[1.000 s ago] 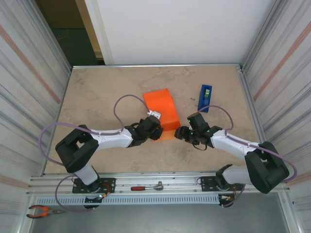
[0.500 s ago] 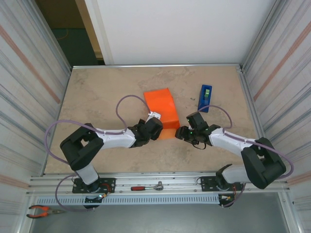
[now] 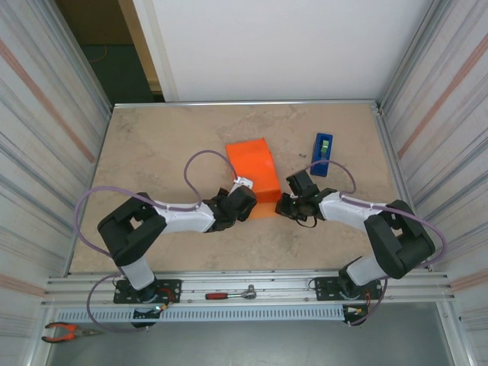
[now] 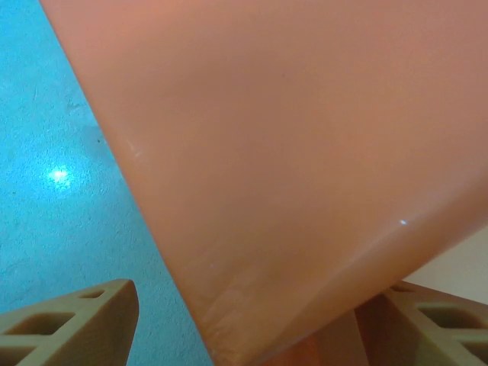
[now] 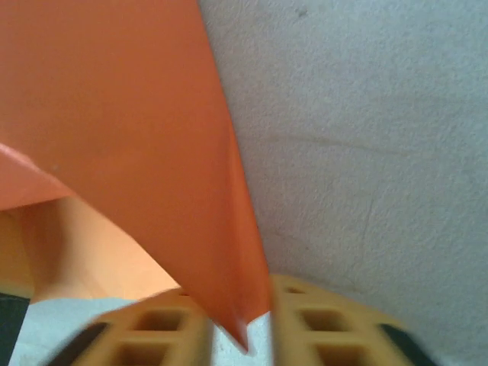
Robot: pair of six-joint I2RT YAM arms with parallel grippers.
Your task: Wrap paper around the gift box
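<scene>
The orange paper (image 3: 254, 169) lies folded into a boxy hump at the table's middle, and the gift box is hidden under it. At the hump's near left corner my left gripper (image 3: 245, 204) is open. In the left wrist view its fingers (image 4: 76, 328) stand wide apart with a fold of paper (image 4: 305, 152) between them, and the left finger is clear of the sheet. My right gripper (image 3: 282, 207) is at the near right corner. The right wrist view shows it (image 5: 240, 309) shut on a pointed corner of the paper (image 5: 114, 114). A pale peach surface (image 5: 84, 259) shows under that flap.
A blue tape dispenser (image 3: 322, 154) stands right of the paper, close to the right arm's wrist. A ratchet (image 3: 232, 293) and pliers (image 3: 65, 330) lie on the rail in front of the arm bases. Metal walls border the table on both sides.
My right gripper has slid left toward the paper's near right corner and closed on it. The left gripper has stayed open at the near left corner, its arm shifting only slightly.
</scene>
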